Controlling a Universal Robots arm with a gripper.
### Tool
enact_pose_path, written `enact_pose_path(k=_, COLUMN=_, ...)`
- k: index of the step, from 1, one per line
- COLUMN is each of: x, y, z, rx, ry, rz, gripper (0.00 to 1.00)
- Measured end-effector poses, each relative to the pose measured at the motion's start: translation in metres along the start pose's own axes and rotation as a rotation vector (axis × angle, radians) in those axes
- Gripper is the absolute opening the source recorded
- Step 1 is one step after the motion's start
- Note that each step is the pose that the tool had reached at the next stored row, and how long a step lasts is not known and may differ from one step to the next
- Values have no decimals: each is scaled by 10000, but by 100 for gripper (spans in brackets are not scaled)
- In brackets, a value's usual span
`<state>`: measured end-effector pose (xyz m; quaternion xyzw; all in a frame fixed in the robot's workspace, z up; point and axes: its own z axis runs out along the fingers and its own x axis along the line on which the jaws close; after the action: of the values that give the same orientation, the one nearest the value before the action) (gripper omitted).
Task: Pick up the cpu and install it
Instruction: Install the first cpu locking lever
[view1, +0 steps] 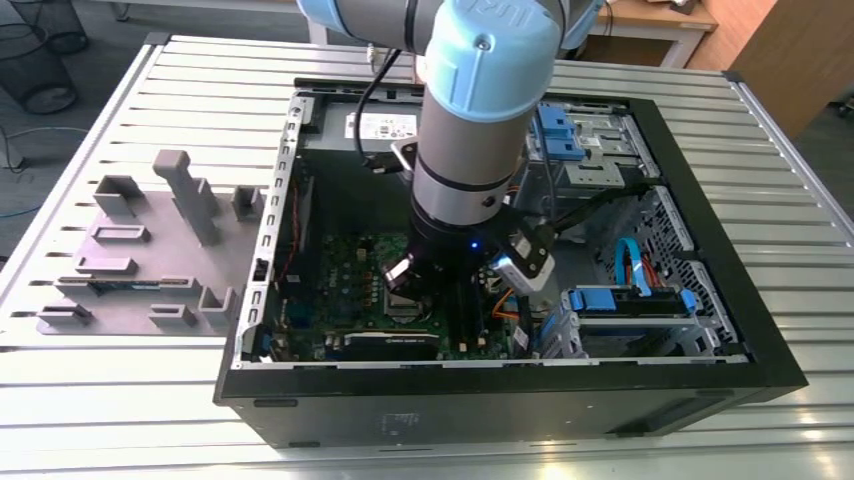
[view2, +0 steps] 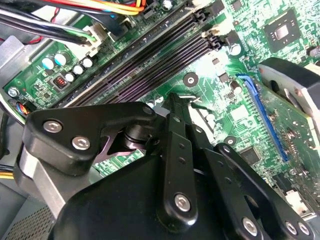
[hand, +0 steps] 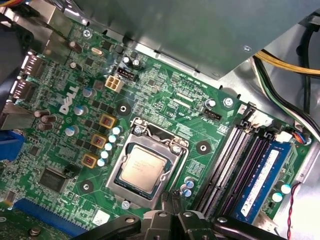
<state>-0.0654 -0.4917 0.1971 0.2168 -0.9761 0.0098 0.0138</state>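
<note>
In the first wrist view the cpu, a pale silver square, lies flat in the motherboard socket with a metal frame around its edges. My gripper hovers beside the socket's corner, apart from the chip, its thin black fingertips pressed together with nothing between them. In the second wrist view the same gripper points down at the green board near the memory slots. In the exterior view the arm reaches straight down into the open PC case.
Grey stepped holder blocks stand on the slatted table at the exterior view's left. Inside the case, cable bundles, a blue memory stick and blue drive bays crowd the space around the socket.
</note>
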Motion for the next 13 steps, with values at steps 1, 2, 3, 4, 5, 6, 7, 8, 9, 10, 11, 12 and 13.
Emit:
enact_pose_path(k=1, x=5, y=2, z=1, rx=0, ry=-3, rz=1, gripper=11)
enact_pose_path(k=2, x=8, y=3, z=1, rx=0, ry=-6, rz=2, gripper=11)
enact_pose_path(k=3, x=8, y=3, z=1, rx=0, ry=-6, rz=1, gripper=11)
enact_pose_path(k=4, x=9, y=3, z=-2, rx=1, ry=-6, rz=0, gripper=11)
enact_pose_path(k=5, x=10, y=2, z=-14, rx=3, ry=-3, rz=1, gripper=11)
enact_pose_path(k=6, x=11, y=2, z=-31, rx=2, ry=-4, rz=2, gripper=11)
enact_pose_path(k=7, x=11, y=2, z=-53, rx=0, ry=-6, rz=2, gripper=11)
enact_pose_path(k=8, x=12, y=2, z=-82, rx=3, ry=-4, rz=3, gripper=11)
enact_pose_path(k=9, x=13, y=2, z=-107, rx=1, ry=-6, rz=3, gripper=11)
enact_pose_path(k=10, x=13, y=1, z=-128, rx=1, ry=-6, rz=3, gripper=11)
enact_pose_path(k=11, x=14, y=1, z=-137, rx=1, ry=-5, rz=4, gripper=11)
enact_pose_path(k=12, x=15, y=3, z=-136, rx=0, ry=-7, rz=5, gripper=11)
enact_pose_path(k=13, x=23, y=6, z=-136, rx=1, ry=-9, rz=6, gripper=11)
